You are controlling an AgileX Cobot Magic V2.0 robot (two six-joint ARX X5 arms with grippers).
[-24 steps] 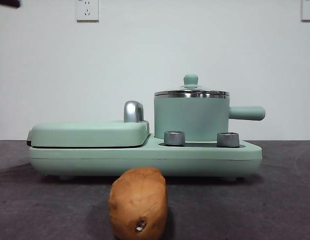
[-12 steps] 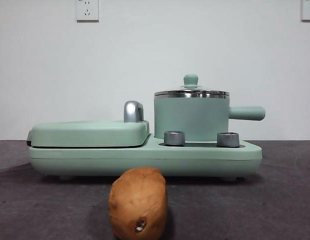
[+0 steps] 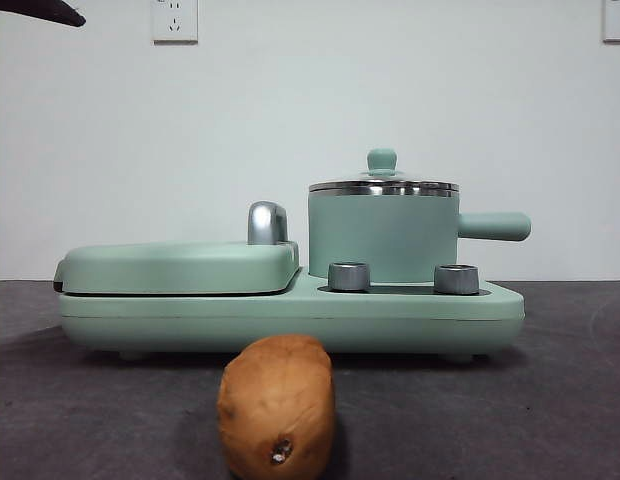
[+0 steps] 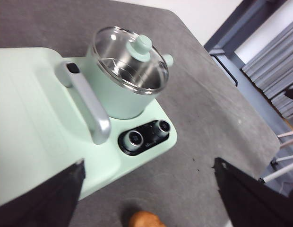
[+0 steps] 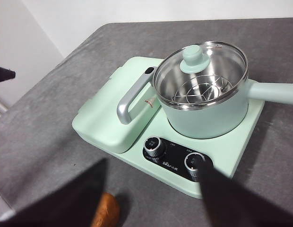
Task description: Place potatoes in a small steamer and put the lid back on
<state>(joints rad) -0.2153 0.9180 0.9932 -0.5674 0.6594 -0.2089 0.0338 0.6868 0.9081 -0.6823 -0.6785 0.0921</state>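
The potato [image 3: 277,407] is seen lying near the worktop's front edge, apart from both grippers. The left gripper [image 4: 149,189] and right gripper [image 5: 151,189] are held high, jaws spread wide and empty. The lid [image 3: 383,184] is seated on the small steamer [image 3: 383,235].

This looks like a robot test room or lab, not a home kitchen. A green countertop cooker [image 3: 290,300] stands alone near the middle of a dark grey felt-like worktop [image 3: 550,400], with no counter, sink or cupboards around it. Behind the worktop's far edge rises a bare white wall [image 3: 390,90] with two power sockets [image 3: 174,19]. Past one worktop corner, the left wrist view shows a dark metal frame [image 4: 241,23] and grey slatted panels [image 4: 274,71].
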